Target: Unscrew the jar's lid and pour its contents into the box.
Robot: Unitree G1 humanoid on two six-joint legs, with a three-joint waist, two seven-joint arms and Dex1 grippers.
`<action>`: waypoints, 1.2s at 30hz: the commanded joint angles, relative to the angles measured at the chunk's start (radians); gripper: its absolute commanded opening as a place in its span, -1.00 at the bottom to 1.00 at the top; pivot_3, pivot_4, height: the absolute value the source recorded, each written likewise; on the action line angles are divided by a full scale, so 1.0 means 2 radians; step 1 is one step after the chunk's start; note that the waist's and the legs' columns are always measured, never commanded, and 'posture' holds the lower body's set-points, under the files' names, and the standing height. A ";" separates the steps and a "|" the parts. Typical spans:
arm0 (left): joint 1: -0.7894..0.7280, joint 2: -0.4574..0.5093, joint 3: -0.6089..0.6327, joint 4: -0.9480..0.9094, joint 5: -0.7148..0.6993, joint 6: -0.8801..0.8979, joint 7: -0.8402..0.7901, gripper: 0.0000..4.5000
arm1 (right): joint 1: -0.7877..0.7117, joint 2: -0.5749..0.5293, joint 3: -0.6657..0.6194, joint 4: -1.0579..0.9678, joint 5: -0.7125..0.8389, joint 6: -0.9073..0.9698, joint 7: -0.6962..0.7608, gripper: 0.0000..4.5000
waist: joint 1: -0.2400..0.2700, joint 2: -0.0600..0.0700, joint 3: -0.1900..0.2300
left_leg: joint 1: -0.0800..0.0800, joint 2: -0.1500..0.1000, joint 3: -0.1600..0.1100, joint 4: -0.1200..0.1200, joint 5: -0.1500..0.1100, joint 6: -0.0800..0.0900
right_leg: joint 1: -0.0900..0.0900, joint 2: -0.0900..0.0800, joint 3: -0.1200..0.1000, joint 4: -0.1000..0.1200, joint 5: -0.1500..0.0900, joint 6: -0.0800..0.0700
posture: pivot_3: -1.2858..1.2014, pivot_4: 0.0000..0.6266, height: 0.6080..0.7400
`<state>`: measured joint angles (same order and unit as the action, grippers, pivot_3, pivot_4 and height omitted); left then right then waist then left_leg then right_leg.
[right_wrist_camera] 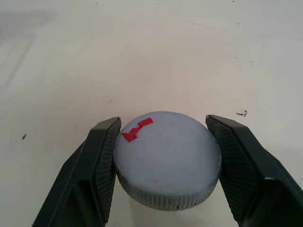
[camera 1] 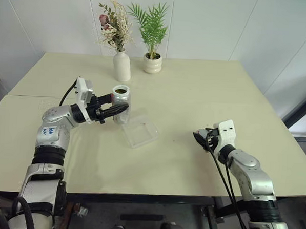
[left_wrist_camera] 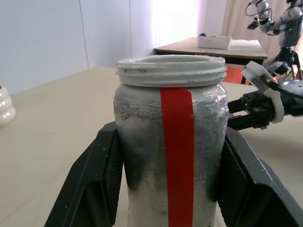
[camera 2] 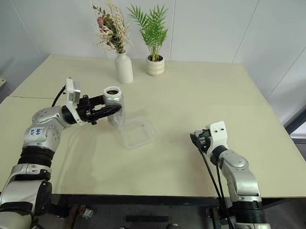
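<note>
Left end effector clamps the open jar upright, just beside the box on the desk — probably lifted. Right end effector grips the lid low over the desk, well apart.

the left hand grips the jar upright, its mouth open, above the counter just beside the clear box. the right hand sits low, well apart. a white vase and plant pot stand at the back.
</note>
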<state>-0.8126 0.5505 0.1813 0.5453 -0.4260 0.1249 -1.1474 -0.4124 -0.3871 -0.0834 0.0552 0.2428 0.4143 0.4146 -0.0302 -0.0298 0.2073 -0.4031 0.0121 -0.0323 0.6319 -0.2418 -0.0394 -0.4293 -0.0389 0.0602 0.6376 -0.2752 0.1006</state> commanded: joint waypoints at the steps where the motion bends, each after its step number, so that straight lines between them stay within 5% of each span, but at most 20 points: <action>1: 0.011 0.012 0.019 -0.043 -0.015 0.012 0.013 -0.02 | 0.012 0.004 0.000 -0.005 -0.015 -0.027 -0.010 0.47 | 0.000 0.000 0.000 | 0.000 0.000 0.000 0.000 0.000 0.000 | 0.000 0.000 0.000 0.000 0.000 0.000 | 0.03 -0.52 1.00; 5: 0.017 0.013 0.022 -0.049 -0.012 0.013 0.019 -0.02 | 0.024 0.005 0.012 -0.015 -0.018 -0.024 0.005 0.98 | 0.000 0.000 0.000 | 0.000 0.000 0.000 0.000 0.000 0.000 | 0.000 0.000 0.000 0.000 0.000 0.000 | 0.03 -0.52 1.00; 19: -0.013 0.056 0.017 0.019 0.023 -0.070 -0.001 -0.02 | 0.024 -0.097 -0.035 -0.196 0.098 0.049 0.131 0.98 | 0.001 0.000 0.000 | 0.000 0.000 0.000 0.000 0.000 0.000 | 0.000 0.000 0.000 0.000 0.000 0.000 | 0.03 -0.52 1.00; 24: -0.069 0.061 -0.017 0.120 0.075 -0.178 -0.045 -0.02 | 0.025 -0.159 -0.082 -0.249 0.227 0.080 0.247 0.98 | 0.002 0.000 0.000 | 0.000 0.000 0.000 0.000 0.000 0.000 | 0.001 0.000 0.000 -0.001 0.000 0.000 | 0.03 -0.52 1.00; 36: -0.241 0.041 -0.117 0.318 0.224 -0.524 -0.084 -0.02 | -0.014 -0.199 -0.065 -0.200 0.206 0.053 0.277 0.98 | 0.002 0.000 0.000 | -0.001 0.000 0.002 0.001 0.000 0.000 | 0.001 0.000 0.000 -0.005 0.002 0.002 | 0.03 -0.52 1.00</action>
<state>-1.2558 0.6311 -0.0400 1.1642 -0.0072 -0.8410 -1.3131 -0.4232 -0.7723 -0.1996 -0.3368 0.6562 0.5454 0.9668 -0.0266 -0.0307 0.2078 -0.4058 0.0114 -0.0288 0.6329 -0.2424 -0.0384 -0.4277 -0.0397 0.0604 0.6280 -0.2710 0.1042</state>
